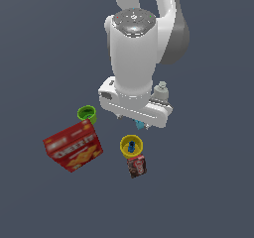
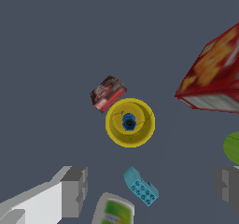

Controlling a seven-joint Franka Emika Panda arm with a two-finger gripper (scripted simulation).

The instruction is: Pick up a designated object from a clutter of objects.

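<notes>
Evenly lit, flat and fairly dim against a dark slate ground; no cast shadows anywhere; soft highlight on the arm's white casing [image 1: 130, 63] — light seemingly from above; low-resolution renders, edges slightly blurred; cracker box [image 2: 215, 76] print smeared in the wrist view — no glare, no visible edge distortion.

You're looking at a plain dark slate-blue worktop [image 1: 208, 197], flat and uniform, running to every edge of both views. A small dark blue piece [image 2: 129, 122] sits at the centre of the yellow cup [image 2: 114, 127].
</notes>
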